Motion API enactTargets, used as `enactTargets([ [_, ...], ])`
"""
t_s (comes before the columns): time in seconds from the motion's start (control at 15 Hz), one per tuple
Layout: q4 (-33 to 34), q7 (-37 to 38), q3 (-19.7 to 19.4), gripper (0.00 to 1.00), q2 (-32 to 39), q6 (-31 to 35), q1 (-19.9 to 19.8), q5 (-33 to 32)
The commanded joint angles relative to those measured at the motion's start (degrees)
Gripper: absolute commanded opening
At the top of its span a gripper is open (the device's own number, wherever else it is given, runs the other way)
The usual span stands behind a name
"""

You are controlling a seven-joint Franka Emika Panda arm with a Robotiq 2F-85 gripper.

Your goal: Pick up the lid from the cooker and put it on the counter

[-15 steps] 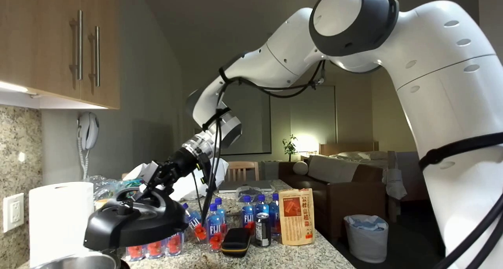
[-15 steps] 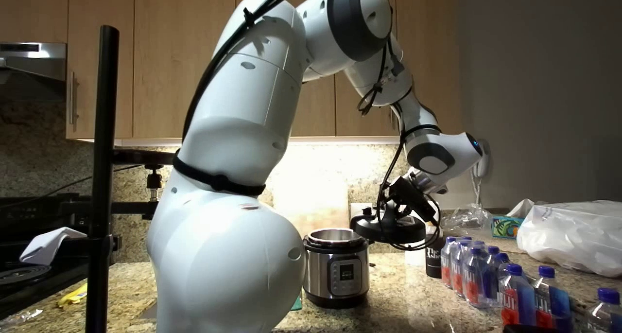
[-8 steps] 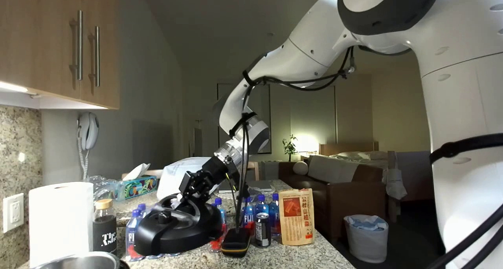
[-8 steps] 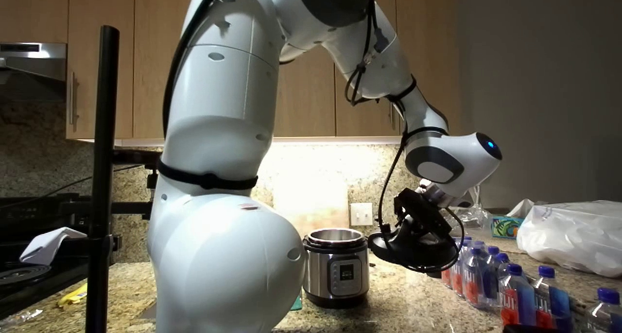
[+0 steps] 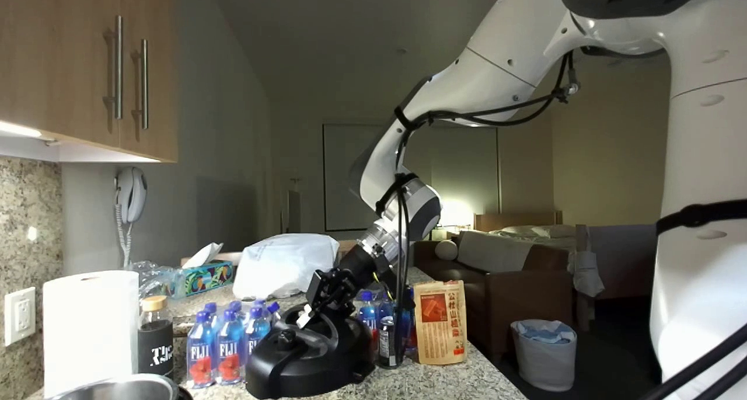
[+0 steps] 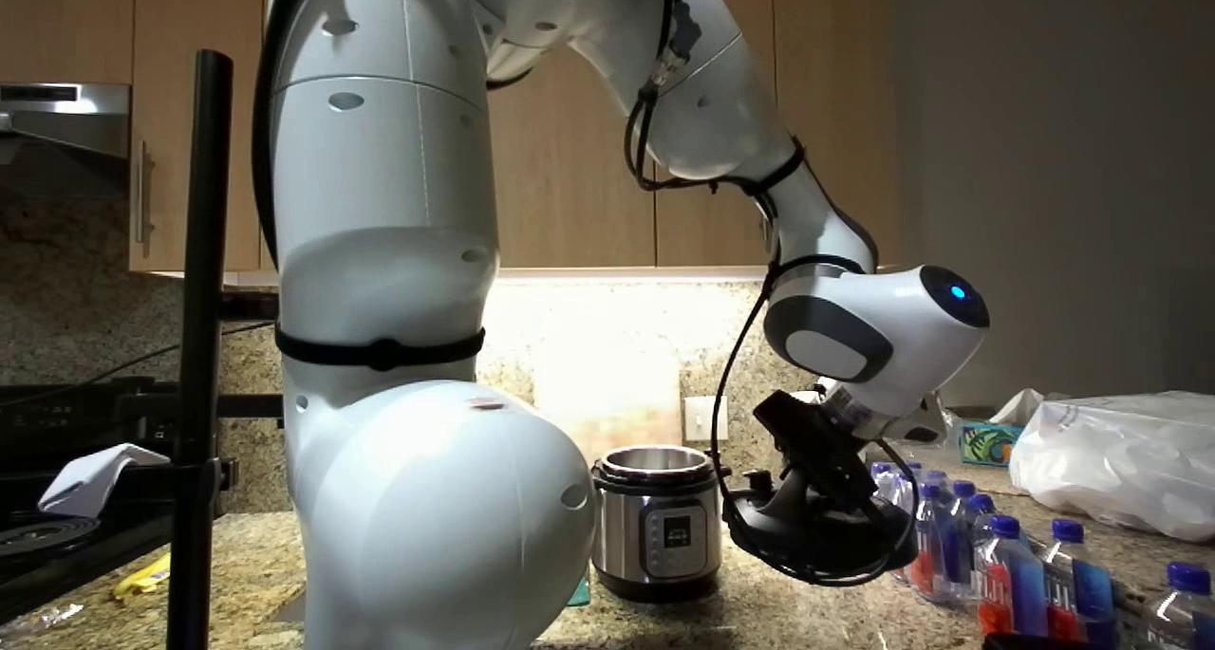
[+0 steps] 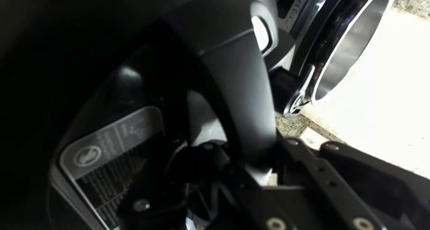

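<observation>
"Wooden cupboards [image 6: 570, 195] hang at the back in an exterior view, and below them the cooker [image 6: 660, 536] stands on the counter [image 6: 778, 622]. Is its lid [image 6: 816, 536] off?"

"Yes! The cooker's top is bare. That black lid is out to the side, toward the water bottles [image 6: 1011, 584]. So the lifting part is done."

"What's new from a second ago?"

"Back then the lid was right by the cooker's top. Now it's lower and farther away. The cooker hasn't budged."

"In an exterior view I see a brown sofa [image 5: 525, 301], and a dark bottle [image 5: 156, 346] too. A second ago the lid hid most of that bottle!"

"Right, the lid has gone away from the cooker and come down. It's still well above the counter. Its bottom doesn't touch yet."

"And the wrist view?"

"There the gripper [image 7: 243, 151] is pinching the lid's handle [image 7: 247, 95] from both sides. So it has hold of the lid. The cooker shows off to the side with nothing on top."

"What's left, then?"

"The putting-down part isn't finished. I think it's just this: set the lid down flat on the counter, let go, and back away. I'd go slowly, because bottles look close and could tip."
</observation>
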Motion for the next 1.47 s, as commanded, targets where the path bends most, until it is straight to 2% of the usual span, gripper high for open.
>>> enactTargets([
  [0.0, -2.4, -0.1, 0.6, 0.02, -3.2, 3.3, 0.3, 2.6],
  [0.07, -1.5, 0.1, 0.0, 0.04, -0.4, 1.5, -0.2, 0.4],
  [0.47, -1.7, 0.1, 0.3, 0.01, -0.4, 2.2, 0.0, 0.4],
  [1.0, -1.0, -0.7, -3.8, 0.02, 7.4, -0.7, -3.5, -0.5],
  [1.4, -1.0, -0.7, -5.3, 0.02, 12.3, -1.2, -5.5, -1.7],
])
